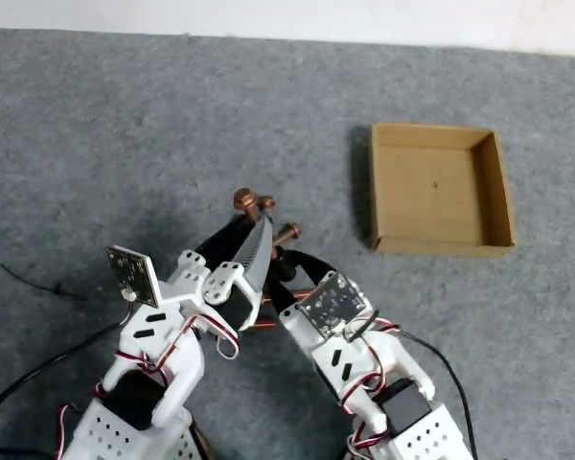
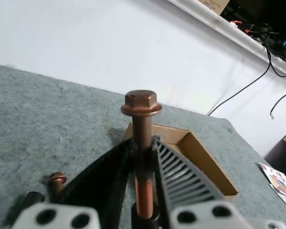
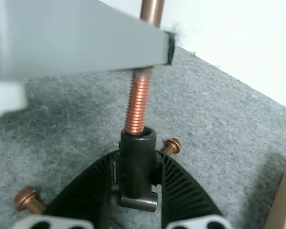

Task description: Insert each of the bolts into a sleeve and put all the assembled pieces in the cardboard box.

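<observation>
Here, at the left, the left gripper [image 2: 143,151] is pinched onto the shank of a copper bolt [image 2: 141,104], which is held upright with its hexagonal head standing above the fingertips. Just beside it, the right gripper [image 3: 138,168] is clamped around a black sleeve [image 3: 137,142], whose open bore is turned towards the bolt. The threaded end is seen at the sleeve's mouth; how deep it sits cannot be told. A loose bolt [image 3: 171,145] and a second loose bolt [image 3: 27,199] lie on the grey mat [image 1: 125,115] beneath the grippers. Farther right, well apart from both arms, the cardboard box [image 1: 439,187] stands with its open side up.

The step in hand is judged to be insertion. For a clean result, the bolt's axis should be lined up with the bore and the thread advanced straight, since a tilt would probably catch it on the rim. The sleeve should be gripped firmly. Because the bolt is pinched at mid-shank, the fingers would likely meet the sleeve before the head seats, so a release or regrasp should be planned.
</observation>
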Robot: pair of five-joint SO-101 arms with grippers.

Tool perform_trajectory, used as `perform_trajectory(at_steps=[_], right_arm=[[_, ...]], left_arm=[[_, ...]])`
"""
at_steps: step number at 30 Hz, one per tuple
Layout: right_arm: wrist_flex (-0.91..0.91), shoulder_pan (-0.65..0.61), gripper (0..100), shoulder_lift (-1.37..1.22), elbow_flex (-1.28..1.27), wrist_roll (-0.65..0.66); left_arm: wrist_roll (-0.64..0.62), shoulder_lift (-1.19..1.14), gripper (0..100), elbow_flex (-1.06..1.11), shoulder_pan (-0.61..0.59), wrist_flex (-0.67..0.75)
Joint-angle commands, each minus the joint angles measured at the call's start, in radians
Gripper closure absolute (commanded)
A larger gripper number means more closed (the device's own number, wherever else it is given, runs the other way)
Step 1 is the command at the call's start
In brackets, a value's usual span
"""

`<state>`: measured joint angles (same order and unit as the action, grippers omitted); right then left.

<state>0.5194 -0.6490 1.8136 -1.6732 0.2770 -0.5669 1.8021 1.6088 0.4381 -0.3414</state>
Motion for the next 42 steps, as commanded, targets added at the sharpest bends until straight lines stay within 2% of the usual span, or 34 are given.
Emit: perform_trajectory(at_steps=[1,6,20,26,30,37,42], right_arm=[[0.012,-0.035,99.4,0.025,-0.03,0.011],[0.081,-0.041,99.4,0.025,0.027,0.009],[0.079,-0.03,99.4,0.025,0.039,0.009],[-0.028,0.041,99.4,0.025,0.031,0.006],[-0.031,0.042,99.4,0.025,0.03,0.006],[-0.033,0.045,99.4,0.025,0.03,0.005],[-0.033,0.047,99.4,0.025,0.03,0.005]], left_arm=[[-0.006,0.004,100,-0.002,0.004,0.017],[-0.008,0.008,100,0.062,0.012,0.017],[-0.006,0.008,100,0.084,0.013,0.011],[-0.006,0.01,100,0.084,0.013,0.011],[-0.003,0.01,100,0.087,0.018,-0.025],[0.005,0.01,100,0.077,0.093,-0.098],[0.074,0.01,100,0.077,0.091,-0.097]])
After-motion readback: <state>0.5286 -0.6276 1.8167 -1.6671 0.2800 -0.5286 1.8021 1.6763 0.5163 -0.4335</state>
